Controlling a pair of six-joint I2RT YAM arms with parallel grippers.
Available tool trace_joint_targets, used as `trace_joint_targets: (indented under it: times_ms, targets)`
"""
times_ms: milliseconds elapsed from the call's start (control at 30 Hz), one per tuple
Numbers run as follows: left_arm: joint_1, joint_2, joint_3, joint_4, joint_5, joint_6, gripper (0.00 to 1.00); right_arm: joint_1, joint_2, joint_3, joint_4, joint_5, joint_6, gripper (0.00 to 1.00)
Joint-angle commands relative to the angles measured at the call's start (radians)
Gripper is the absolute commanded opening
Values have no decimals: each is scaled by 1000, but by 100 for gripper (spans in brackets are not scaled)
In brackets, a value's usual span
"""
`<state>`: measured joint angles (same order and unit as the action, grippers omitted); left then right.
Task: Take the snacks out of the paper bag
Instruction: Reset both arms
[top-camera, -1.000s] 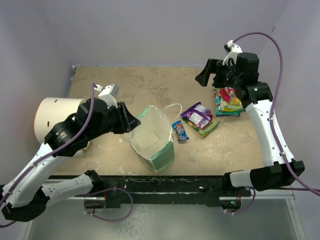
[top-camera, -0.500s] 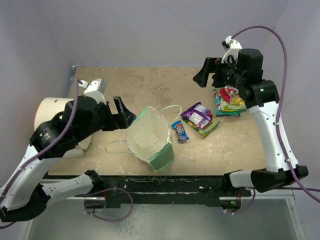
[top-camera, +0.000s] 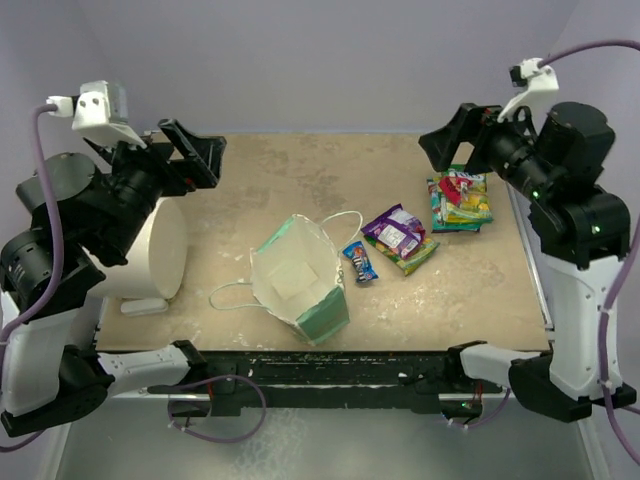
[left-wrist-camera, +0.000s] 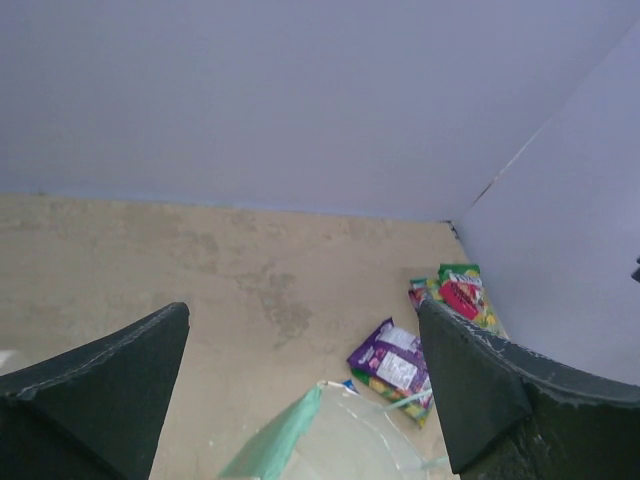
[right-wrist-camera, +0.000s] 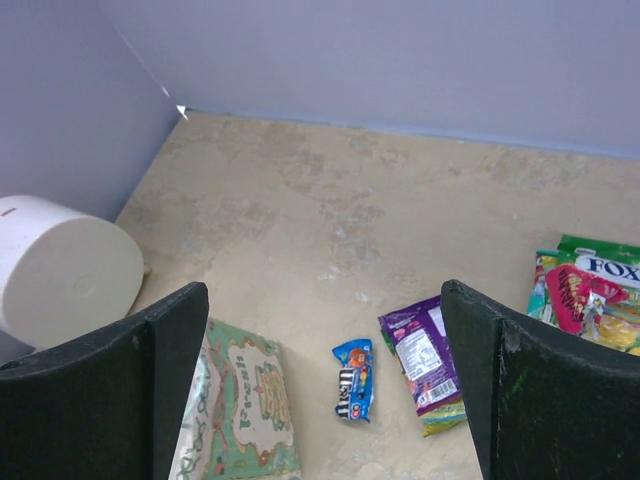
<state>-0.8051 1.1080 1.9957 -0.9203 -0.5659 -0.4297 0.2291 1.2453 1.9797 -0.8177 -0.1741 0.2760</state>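
A small mint-green paper bag (top-camera: 300, 285) with a cream printed front is standing open-mouthed near the front edge of the speckled beige bench (top-camera: 300, 170), roughly midway between the two arms. One of its white string handles (top-camera: 228, 296) is lying flat on the surface to its left. The snacks are lying outside it on the bench: a small blue bar wrapper (top-camera: 359, 260) just to the bag's right, a shiny purple packet (top-camera: 396, 230) a little farther right and overlapping a green-yellow packet (top-camera: 420, 254), and, well apart toward the right edge, a small stack of green-and-red packets (top-camera: 460, 198). A large white cylinder (top-camera: 155, 250) is lying on its side at the left edge of the bench. The left gripper (top-camera: 197, 160) is hovering high above the far-left part of the bench, over the cylinder, its black jaws spread wide and gripping nothing; its wrist camera is looking down past them at the bag's rim and the packets beyond. The right gripper (top-camera: 450, 140) is hanging high over the far-right corner, above the stacked packets, its jaws likewise standing wide apart with nothing between them.
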Motion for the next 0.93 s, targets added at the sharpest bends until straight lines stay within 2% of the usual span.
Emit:
trace_joint_targets:
  times_ms: [0,133,300,667,900]
  targets:
    - [4,-20,35,119,-37,104,99,1,-54,74,-45,78,7,100]
    - [4,-35,44,127,-31,120,99,1,-73,104,-65,127,45,100]
    - [4,-29,76,61,-25,116,99,1,-67,139,-103,180,73,100]
    - [4,-59,46,47,-19,117,99,1,-29,192,-123,207,127,100]
    - [5,-47,46,55,-2,130,99,1,-57,156,-106,249,125,100]
